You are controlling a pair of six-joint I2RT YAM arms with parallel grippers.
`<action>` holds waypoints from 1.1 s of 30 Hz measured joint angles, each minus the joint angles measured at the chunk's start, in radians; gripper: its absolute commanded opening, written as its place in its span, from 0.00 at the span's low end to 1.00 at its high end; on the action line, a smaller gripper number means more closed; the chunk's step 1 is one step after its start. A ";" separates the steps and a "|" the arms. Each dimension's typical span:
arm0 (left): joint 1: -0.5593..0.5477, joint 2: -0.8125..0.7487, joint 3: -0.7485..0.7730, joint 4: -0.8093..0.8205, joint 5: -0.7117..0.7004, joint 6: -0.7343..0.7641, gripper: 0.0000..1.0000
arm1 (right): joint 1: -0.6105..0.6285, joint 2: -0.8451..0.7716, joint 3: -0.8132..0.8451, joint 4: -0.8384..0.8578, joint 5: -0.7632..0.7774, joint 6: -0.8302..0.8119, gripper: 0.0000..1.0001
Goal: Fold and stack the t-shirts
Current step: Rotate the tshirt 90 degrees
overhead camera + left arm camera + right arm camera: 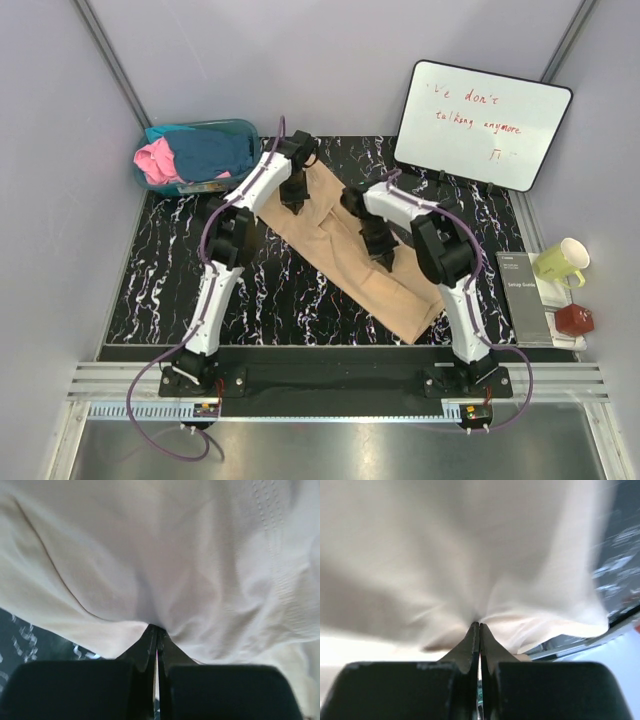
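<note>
A: Top view, containers?
B: One tub, far left corner of the bench. In it: a pink shirt on the left and a teal shirt on the right, both crumpled.
A: Edges and room?
B: The left half of the bench is bare marbled black from the tub to the near edge. A whiteboard leans at the far right. A booklet and a mug sit off the right edge.
A: Tan shirt?
B: The tan shirt is a long narrow band in mid-bench. Its long axis is diagonal, with the far end near the back edge left of centre. The near end is close to the front edge, beside the right arm.
A: Jaws?
B: The left jaws are on the far end and the right jaws are near the middle.
A: Left wrist view?
B: The jaws are closed with the tips together, pinching a pucker of the tan shirt. A bench corner shows at lower left.
A: Right wrist view?
B: The jaws are closed tip to tip on a gather of the tan shirt, which is blurred. The cloth's edge runs down the right, with the bench beyond it.
</note>
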 measured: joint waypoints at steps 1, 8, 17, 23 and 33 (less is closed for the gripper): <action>0.000 0.021 0.043 0.000 0.008 0.003 0.00 | 0.027 -0.005 0.000 -0.008 -0.026 0.005 0.00; -0.006 0.071 0.089 0.050 0.120 0.008 0.00 | 0.183 -0.068 0.029 -0.031 -0.192 0.019 0.00; -0.014 -0.142 -0.200 0.171 0.189 0.027 0.00 | 0.182 -0.095 0.124 -0.044 -0.170 0.042 0.00; -0.024 -0.529 -0.530 0.224 0.203 0.025 0.00 | 0.138 -0.083 0.225 -0.044 -0.052 0.035 0.00; -0.177 -0.608 -0.727 0.315 0.285 -0.024 0.00 | 0.034 0.248 0.606 -0.026 0.044 -0.050 0.00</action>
